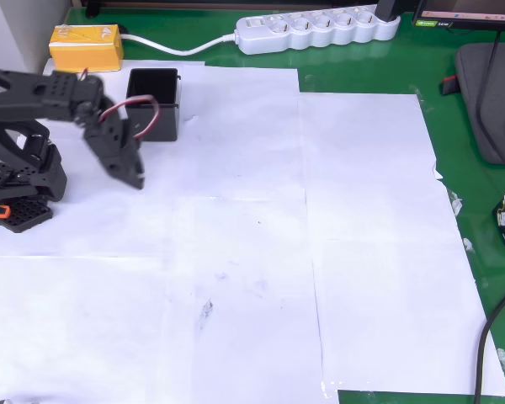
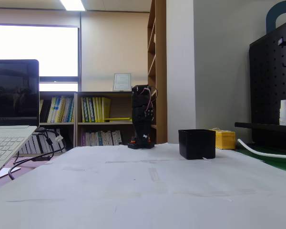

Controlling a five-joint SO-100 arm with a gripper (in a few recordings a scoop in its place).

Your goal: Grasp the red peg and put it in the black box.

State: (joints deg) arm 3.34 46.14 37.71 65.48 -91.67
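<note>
overhead view: the jaws (image 1: pixel 128 168) hang over the white paper (image 1: pixel 236 252) just in front of the black box (image 1: pixel 153 103), pointing down and toward the lower right of the picture. the fingers look drawn together, but the dark plastic hides the gap and i cannot tell whether they are closed or clamped on anything. no red shows between them. the red peg cannot be made out on the paper, and the hollow of the black box is too dark to show whether it lies inside.

the main risk, as i judge it, is acting on a wrong guess: if the peg is held unseen, parting the jaws here would drop it on the paper short of the box; if it is already in the box, a fresh reach would find nothing. the arm's red and white wire (image 1: pixel 130 105) loops high on the arm, clear of the box, and could snag or nudge the box only if the arm came down low.

around it, a yellow box (image 1: pixel 86 46) sits just behind the black box, and a white power strip (image 1: pixel 316 29) lies along the far edge of the green bench (image 1: pixel 362 71). in the fixed view the arm (image 2: pixel 143 117) stands folded upright, left of the black box (image 2: pixel 197 143), with a laptop (image 2: pixel 12 124) at the left edge. nothing else stands between jaws and box.
</note>
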